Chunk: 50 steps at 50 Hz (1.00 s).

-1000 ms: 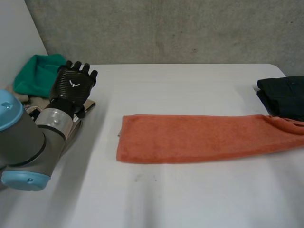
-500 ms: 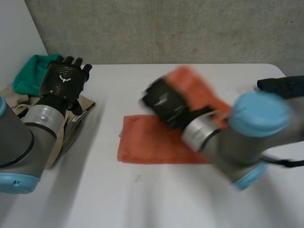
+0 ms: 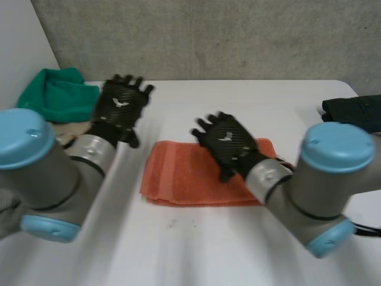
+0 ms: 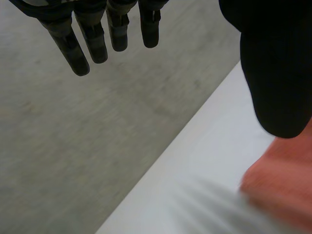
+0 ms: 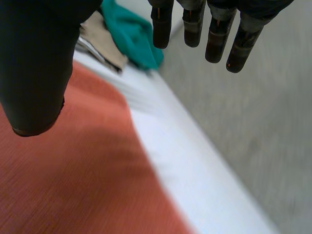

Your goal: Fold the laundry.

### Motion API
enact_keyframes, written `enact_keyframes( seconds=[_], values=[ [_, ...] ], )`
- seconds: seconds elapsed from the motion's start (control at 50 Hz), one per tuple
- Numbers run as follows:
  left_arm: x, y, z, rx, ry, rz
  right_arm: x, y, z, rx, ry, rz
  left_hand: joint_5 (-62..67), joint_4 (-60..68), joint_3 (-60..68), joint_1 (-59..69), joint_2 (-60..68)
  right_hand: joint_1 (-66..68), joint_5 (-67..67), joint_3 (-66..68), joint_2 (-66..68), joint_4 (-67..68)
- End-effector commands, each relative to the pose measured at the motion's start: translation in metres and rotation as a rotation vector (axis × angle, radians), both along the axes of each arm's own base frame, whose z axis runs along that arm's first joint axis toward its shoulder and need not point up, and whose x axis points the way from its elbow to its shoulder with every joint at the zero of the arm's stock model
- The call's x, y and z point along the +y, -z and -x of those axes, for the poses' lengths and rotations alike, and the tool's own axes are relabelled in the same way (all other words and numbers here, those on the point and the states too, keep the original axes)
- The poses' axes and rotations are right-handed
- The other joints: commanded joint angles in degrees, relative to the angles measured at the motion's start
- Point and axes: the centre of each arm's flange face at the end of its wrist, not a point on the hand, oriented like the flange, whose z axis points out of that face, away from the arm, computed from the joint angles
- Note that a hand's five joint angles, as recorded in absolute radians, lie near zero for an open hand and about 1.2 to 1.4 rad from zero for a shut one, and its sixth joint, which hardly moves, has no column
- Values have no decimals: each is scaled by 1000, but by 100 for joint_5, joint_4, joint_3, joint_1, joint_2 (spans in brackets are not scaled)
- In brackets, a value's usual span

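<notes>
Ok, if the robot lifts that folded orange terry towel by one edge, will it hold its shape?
Probably not: the folded orange terry towel lies limp in soft layers on the white table, so it would likely droop and unfold. Thin layers suggest it is light. Pushed, its rough weave would probably bunch rather than slide.

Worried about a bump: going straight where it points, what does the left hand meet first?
For the left hand, the way looks free over the table; then probably the grey wall, depth unclear.
</notes>
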Motion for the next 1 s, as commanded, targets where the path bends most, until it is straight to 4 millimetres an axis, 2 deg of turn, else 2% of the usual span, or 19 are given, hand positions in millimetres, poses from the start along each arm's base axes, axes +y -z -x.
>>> enact_keyframes(
  seconds=[0.02, 0.06, 0.14, 0.16, 0.2, 0.3, 0.38, 0.4, 0.44, 0.54, 0.6, 0.64, 0.66, 0.68, 0.7, 0.82, 0.84, 0.92, 1.0],
  values=[
    [20, 36, 57, 10, 153, -87, -24, 40, 79, 103, 273, -341, -260, -149, -205, -139, -141, -207, -370, -215, -267, -332],
    [22, 42, 62, 1, 164, -100, -31, 50, 91, 151, 313, -331, -260, -149, -205, -139, -141, -134, -297, -142, -194, -259],
    [27, 47, 66, -9, 178, -112, -46, 67, 109, 289, 387, -270, -256, -145, -201, -135, -137, 1930, 1767, 1922, 1870, 1805],
    [27, 48, 65, -12, 178, -116, -50, 70, 112, 334, 401, -239, -255, -144, -201, -135, -137, 4252, 4089, 4244, 4192, 4127],
    [28, 49, 63, -16, 173, -124, -54, 69, 113, 360, 413, -206, -255, -144, -201, -135, -137, 6781, 6618, 6772, 6721, 6656],
    [23, 35, 49, -9, 135, -122, -76, 48, 103, 317, 455, -21, -255, -144, -201, -135, -137, 6793, 6630, 6785, 6733, 6668],
    [14, 21, 28, 8, 77, -114, -63, 18, 62, 245, 350, 134, -255, -144, -201, -135, -137, 6793, 6630, 6785, 6733, 6668],
    [13, 15, 21, 16, 59, -102, -45, 10, 37, 221, 266, 177, -260, -149, -205, -139, -141, 6793, 6630, 6785, 6733, 6668],
    [12, 11, 15, 20, 42, -97, -28, 9, 17, 208, 189, 202, -260, -149, -205, -139, -141, 6793, 6630, 6785, 6733, 6668],
    [3, 7, -11, 22, -34, -95, 37, 37, -41, 224, -148, 232, -256, -145, -201, -135, -137, 6793, 6630, 6785, 6733, 6668],
    [0, 8, -18, 23, -65, -99, 63, 57, -56, 238, -294, 220, -255, -144, -201, -135, -137, 6793, 6630, 6785, 6733, 6668],
    [-2, 9, -23, 28, -96, -104, 68, 64, -59, 240, -322, 207, -255, -144, -201, -135, -137, 6793, 6630, 6785, 6733, 6668],
    [-3, 9, -24, 31, -105, -107, 67, 66, -60, 240, -324, 204, -255, -144, -201, -135, -137, 5400, 5237, 5392, 5340, 5275],
    [-3, 9, -24, 35, -111, -108, 63, 65, -61, 233, -295, 195, -255, -144, -201, -135, -137, 1206, 1043, 1198, 1146, 1081],
    [-3, 10, -25, 42, -119, -115, 61, 63, -61, 227, -271, 188, -260, -149, -205, -139, -141, -207, -370, -215, -267, -332],
    [-3, 7, -18, 65, -99, -112, 26, 33, -42, 54, 6, 10, -255, -144, -201, -135, -137, -207, -370, -215, -267, -332],
    [-2, 3, -14, 71, -87, -101, 12, 13, -30, -44, 53, -45, -255, -144, -201, -135, -137, -207, -370, -215, -267, -332],
    [5, 1, 3, 83, -38, -94, -10, -26, 5, -227, 132, -173, -260, -149, -205, -139, -141, -207, -370, -215, -267, -332],
    [16, 2, 19, 84, 13, -96, -39, -29, 48, -246, 254, -263, -260, -149, -205, -139, -141, -207, -370, -215, -267, -332]
  ],
)
